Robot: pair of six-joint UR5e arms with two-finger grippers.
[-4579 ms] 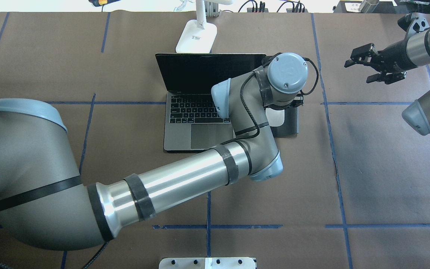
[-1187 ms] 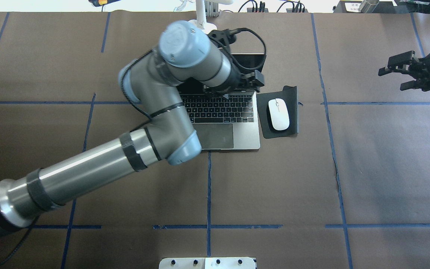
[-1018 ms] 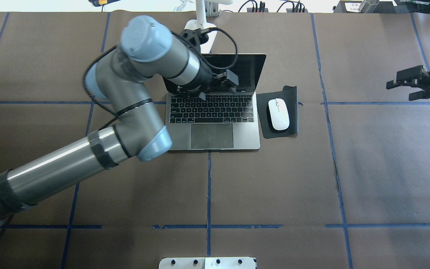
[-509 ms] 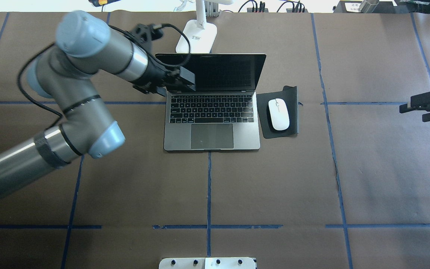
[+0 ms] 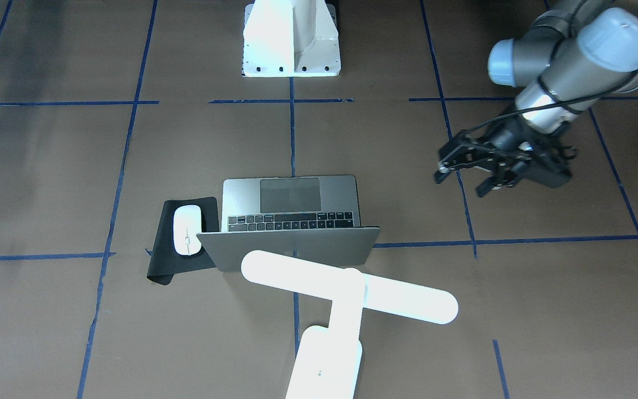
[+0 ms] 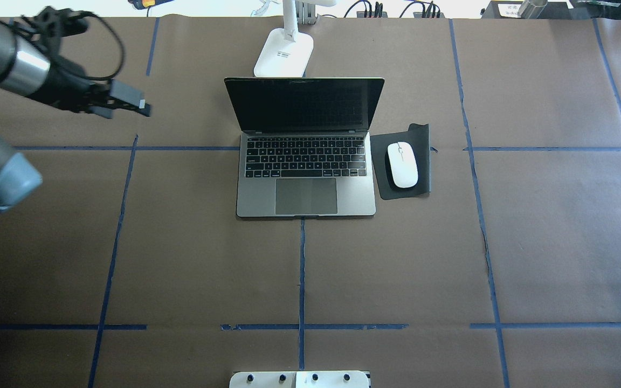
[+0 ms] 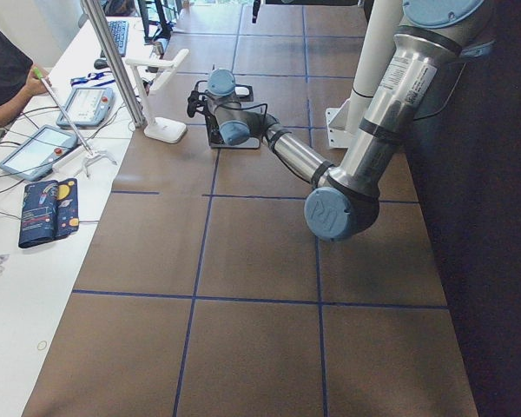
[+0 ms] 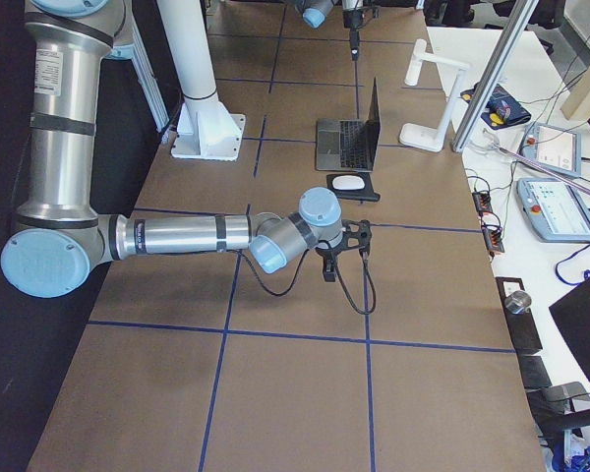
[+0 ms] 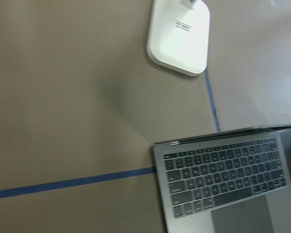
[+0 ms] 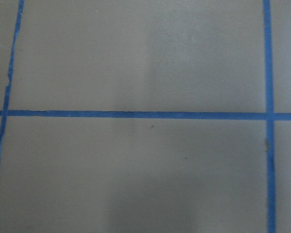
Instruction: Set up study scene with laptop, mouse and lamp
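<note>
The brown paper-covered surface (image 6: 397, 258), marked off with blue tape lines, carries all three task things near its middle. The left arm (image 5: 568, 72) reaches out over the robot's left part of it, well apart from them. The right arm (image 8: 177, 236) stretches low over the robot's right part.

The laptop (image 6: 305, 178) sits open at the centre, its screen dark and upright and its keyboard and trackpad facing the robot. The lamp (image 5: 346, 285) stands just behind the lid on the side away from the robot, with its long bar level above its base.

The left end effector (image 5: 459, 184) hangs above bare paper. Its fingers are spread wide, and it holds and touches nothing. The right end effector (image 8: 344, 258) is over bare paper beside a tape line, and its fingers are spread wide too.

A black pad (image 6: 418, 140) lies just beside the laptop's right edge. The mouse (image 6: 402, 164) rests on it, lengthwise toward the robot.
</note>
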